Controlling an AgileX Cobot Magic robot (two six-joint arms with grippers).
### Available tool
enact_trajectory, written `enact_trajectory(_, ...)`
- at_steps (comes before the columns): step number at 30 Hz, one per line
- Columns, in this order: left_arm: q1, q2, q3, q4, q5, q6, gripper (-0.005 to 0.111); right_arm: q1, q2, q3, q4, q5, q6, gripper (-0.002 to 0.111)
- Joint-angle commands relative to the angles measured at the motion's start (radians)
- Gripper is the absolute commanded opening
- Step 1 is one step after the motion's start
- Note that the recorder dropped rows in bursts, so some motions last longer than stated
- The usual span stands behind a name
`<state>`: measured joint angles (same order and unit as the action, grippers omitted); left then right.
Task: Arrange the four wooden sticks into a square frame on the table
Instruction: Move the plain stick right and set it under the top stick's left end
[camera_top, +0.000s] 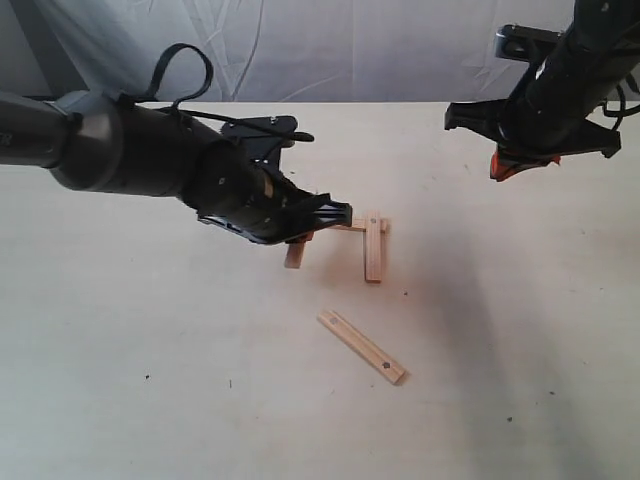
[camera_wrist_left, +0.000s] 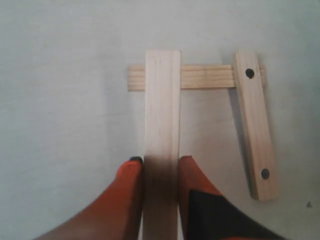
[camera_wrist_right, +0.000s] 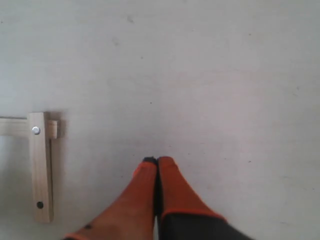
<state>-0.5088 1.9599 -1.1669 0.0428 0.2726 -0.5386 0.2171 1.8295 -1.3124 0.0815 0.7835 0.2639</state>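
Nearest the exterior camera lies the loose dotted stick (camera_top: 362, 347), flat on the table (camera_top: 150, 330), its long axis slanting diagonally, well apart from the other three; beyond it the left gripper (camera_wrist_left: 160, 162) clenches a plain stick (camera_wrist_left: 162, 110) around its middle, the far end crossing over a plain crosspiece (camera_wrist_left: 205, 77) near that piece's free end, though whether it rests there I cannot tell; a second dotted stick (camera_wrist_left: 255, 125) overlaps the crosspiece's other end and runs parallel to the held one, so three sides of the wanted square form a U whose open side faces the loose stick; the right gripper (camera_wrist_right: 157, 162) hangs pinched together on nothing, off to the far right; closing the square would, I judge, mean turning the loose stick parallel to the crosspiece; the left arm is nearer, but occupied.
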Motion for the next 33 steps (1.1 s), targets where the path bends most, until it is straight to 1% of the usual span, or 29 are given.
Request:
enact_trajectory(1,-0.012,0.064,-0.058,-0.061,-0.008,-0.004,0.000,-0.007,-0.009,0.001,-0.008,-0.016,-0.004,0.000)
enact_trajectory(5,-0.014,0.085,-0.072,-0.061,0.000,-0.004,0.000,-0.007,-0.007,0.001,-0.008,-0.029,-0.010,0.000)
enact_trajectory(10,-0.014,0.110,-0.072,-0.054,0.048,-0.002,0.000,-0.007,-0.007,0.001,-0.005,-0.043,-0.010,0.000)
enact_trajectory(22,-0.014,0.115,-0.072,-0.086,-0.004,-0.002,0.000,-0.007,-0.007,0.001,-0.003,-0.036,-0.010,0.000)
enact_trajectory(33,-0.014,0.134,-0.072,-0.091,-0.022,-0.004,0.000,-0.007,-0.007,0.001,-0.003,-0.023,-0.010,0.000)
